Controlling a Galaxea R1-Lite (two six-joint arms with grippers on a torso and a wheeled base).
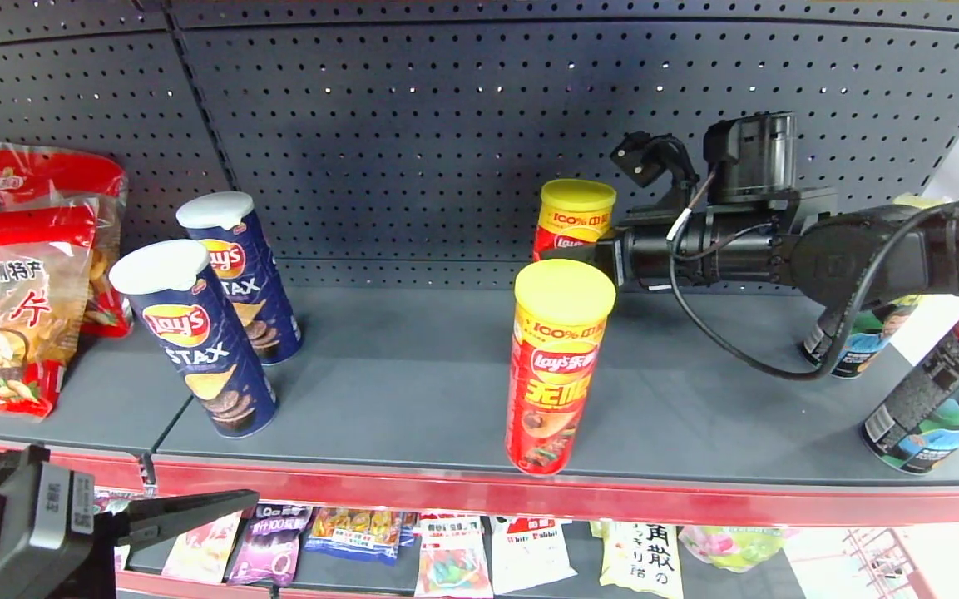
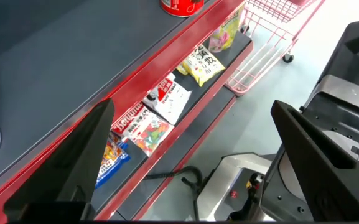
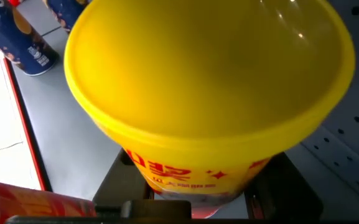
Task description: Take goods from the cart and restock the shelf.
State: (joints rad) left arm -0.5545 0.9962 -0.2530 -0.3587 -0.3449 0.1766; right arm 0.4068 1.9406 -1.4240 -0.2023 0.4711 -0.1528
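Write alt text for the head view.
The right tool grips a yellow-lidded red can at the back of a shelf, behind a matching can. Two blue cans stand to the left beside snack bags; the left tool hangs open below.

Pale floor (image 2: pixel 254 124), black cable (image 2: pixel 190 174) (lying on it)

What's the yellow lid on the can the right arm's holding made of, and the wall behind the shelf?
Yellow lid of the red can: probably plastic, smooth, with faint glossy highlights. Back wall: likely painted metal, matte dark grey, with regular punched holes.
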